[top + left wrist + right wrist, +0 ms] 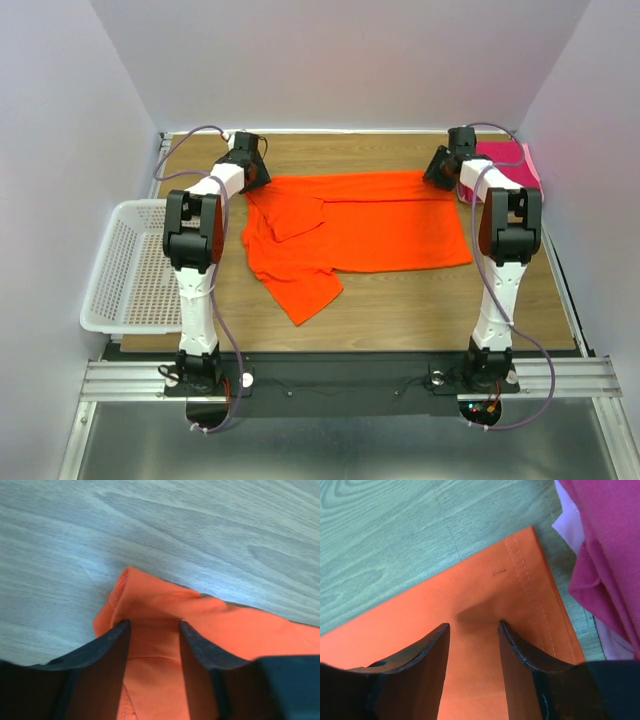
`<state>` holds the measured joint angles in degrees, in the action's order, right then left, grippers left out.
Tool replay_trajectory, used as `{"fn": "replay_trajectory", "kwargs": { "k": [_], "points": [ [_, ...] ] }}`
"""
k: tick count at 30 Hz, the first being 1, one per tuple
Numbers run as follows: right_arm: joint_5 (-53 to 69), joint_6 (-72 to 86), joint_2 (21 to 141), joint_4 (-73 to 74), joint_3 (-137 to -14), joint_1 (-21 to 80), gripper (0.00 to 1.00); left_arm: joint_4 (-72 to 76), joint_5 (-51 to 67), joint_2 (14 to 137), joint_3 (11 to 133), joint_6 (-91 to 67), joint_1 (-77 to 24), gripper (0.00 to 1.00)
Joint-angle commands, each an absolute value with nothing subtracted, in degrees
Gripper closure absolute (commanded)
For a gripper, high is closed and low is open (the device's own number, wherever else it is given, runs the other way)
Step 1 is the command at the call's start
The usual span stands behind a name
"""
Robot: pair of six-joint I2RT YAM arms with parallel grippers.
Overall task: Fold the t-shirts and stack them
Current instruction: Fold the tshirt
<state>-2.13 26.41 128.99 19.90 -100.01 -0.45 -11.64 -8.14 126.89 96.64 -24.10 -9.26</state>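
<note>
The orange t-shirt lies spread across the middle of the wooden table, with its left side and a sleeve folded in and rumpled. My left gripper is open at the shirt's far left corner. In the left wrist view its fingers straddle a raised fold of orange cloth. My right gripper is open at the far right corner. In the right wrist view it sits low over the flat hemmed corner. The magenta-pink t-shirt lies folded at the far right, and also shows in the right wrist view.
A white lattice basket stands at the table's left edge. Bare wooden table shows in front of the shirt. White walls close in the back and both sides.
</note>
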Motion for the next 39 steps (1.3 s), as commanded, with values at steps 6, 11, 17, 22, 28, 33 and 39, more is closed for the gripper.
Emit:
{"fn": "replay_trajectory", "kwargs": {
  "k": [6, 11, 17, 22, 28, 33, 39],
  "points": [
    [2.2, 22.7, 115.0, 21.8, -94.4, -1.9, 0.34, -11.1, -4.5, 112.3, 93.8, -25.4, -9.1, 0.28],
    [0.4, 22.8, 98.8, 24.1, -81.3, -1.9, 0.21, -13.7, -5.8, 97.6, 84.8, -26.5, -12.1, 0.26],
    [0.4, 28.2, 83.9, 26.5, -63.7, -1.9, 0.12, -17.2, -10.2, 81.8, 65.1, -28.6, -16.1, 0.27],
    [-2.3, 28.1, 74.1, 30.4, -53.0, -1.9, 0.09, -18.3, -12.8, 70.6, 49.3, -32.3, -17.5, 0.33],
    [-5.1, 27.1, 69.6, 32.5, -48.3, -1.9, 0.11, -17.4, -13.9, 71.1, 43.5, -33.3, -17.5, 0.38],
    [-5.8, 27.5, 69.5, 32.6, -47.0, -1.9, 0.11, -15.0, -15.1, 74.8, 41.8, -33.0, -17.5, 0.4],
    [-8.3, 27.1, 70.2, 33.0, -46.5, -1.9, 0.14, -12.0, -12.8, 78.9, 40.4, -32.9, -17.6, 0.44]
  ]
}}
